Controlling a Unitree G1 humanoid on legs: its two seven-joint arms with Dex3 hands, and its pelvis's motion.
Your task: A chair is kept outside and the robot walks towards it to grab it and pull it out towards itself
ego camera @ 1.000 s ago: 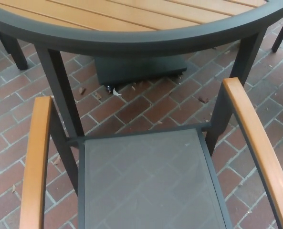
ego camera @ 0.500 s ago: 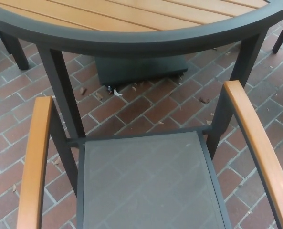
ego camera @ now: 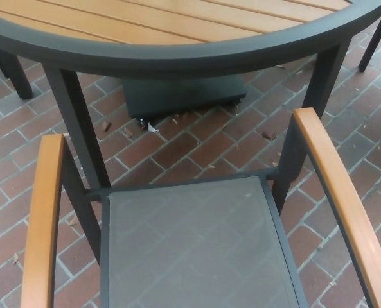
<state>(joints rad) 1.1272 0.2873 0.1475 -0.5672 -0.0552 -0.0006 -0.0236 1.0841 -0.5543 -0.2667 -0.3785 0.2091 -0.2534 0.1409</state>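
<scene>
At the bottom of the head view stands the chair (ego camera: 196, 247), seen from above, its grey mesh seat filling the lower middle of the picture and running off the bottom edge. A dark metal frame borders the seat, and a wooden armrest (ego camera: 44, 224) runs along the left side while a second armrest (ego camera: 344, 205) slants down the right. The chair faces a round table (ego camera: 177, 54) with a dark rim and a top of wooden slats; the seat's front edge lies just short of the rim, between two of the table's dark legs. Under the table sits a dark base block (ego camera: 177, 96) on the brick paving (ego camera: 190, 144), with a few dry leaves scattered near it. Neither of the robot's hands shows anywhere, so nothing can be said of whether they are released, clenched or grasping the chair.
</scene>
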